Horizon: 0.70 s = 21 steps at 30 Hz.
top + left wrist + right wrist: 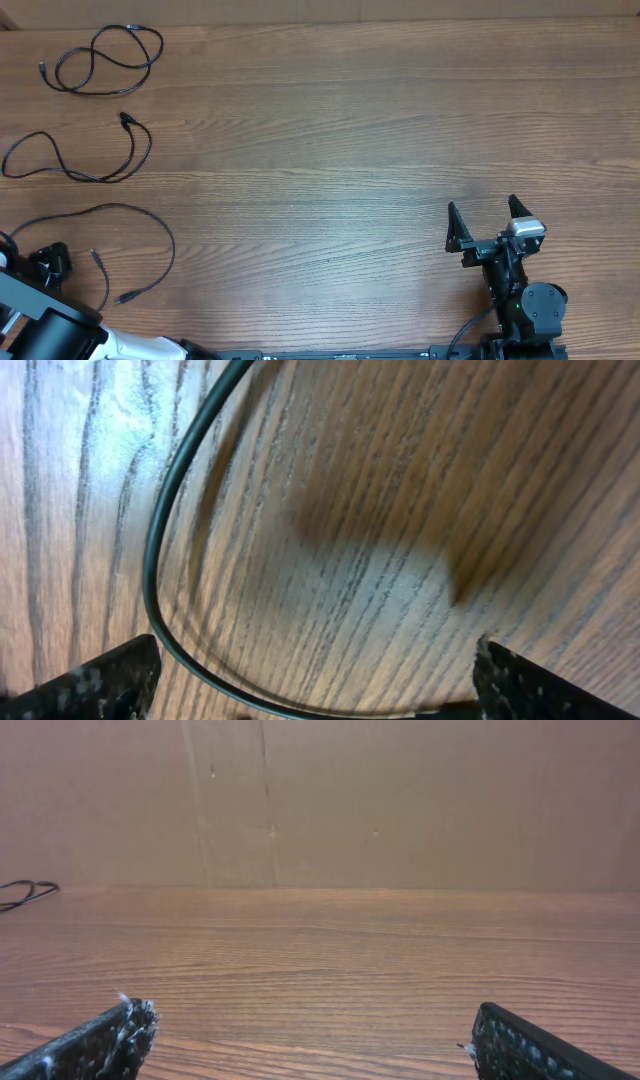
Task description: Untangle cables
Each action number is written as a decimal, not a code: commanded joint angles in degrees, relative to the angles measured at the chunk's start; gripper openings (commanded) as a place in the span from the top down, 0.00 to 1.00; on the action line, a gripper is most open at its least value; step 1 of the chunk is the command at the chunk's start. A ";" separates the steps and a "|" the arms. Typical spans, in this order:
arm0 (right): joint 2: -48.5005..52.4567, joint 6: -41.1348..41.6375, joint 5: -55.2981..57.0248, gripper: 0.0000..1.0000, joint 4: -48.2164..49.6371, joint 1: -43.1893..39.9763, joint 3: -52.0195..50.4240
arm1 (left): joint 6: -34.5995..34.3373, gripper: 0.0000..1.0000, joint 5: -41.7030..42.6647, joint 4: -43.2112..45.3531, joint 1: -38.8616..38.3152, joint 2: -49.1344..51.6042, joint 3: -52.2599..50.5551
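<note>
Three thin black cables lie apart on the left of the wooden table (330, 140). The top cable (100, 93) is looped at the far left corner. The middle cable (100, 180) lies below it. The near cable (130, 207) arcs from my left gripper (40, 262) round to its plug ends. In the left wrist view this cable (150, 560) curves on the wood between the spread fingers of my left gripper (315, 680), which is open and low over the table. My right gripper (490, 225) is open and empty, far from the cables; its spread fingers also show in the right wrist view (320, 1040).
A brown cardboard wall (400, 800) stands along the table's far edge. A bit of black cable (25, 892) shows at the far left of the right wrist view. The arm bases sit at the near edge.
</note>
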 commanded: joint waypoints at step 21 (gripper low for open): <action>-0.42 -0.09 -0.09 0.00 0.17 0.28 -0.59 | -0.81 0.22 -6.97 3.89 5.68 0.17 -6.38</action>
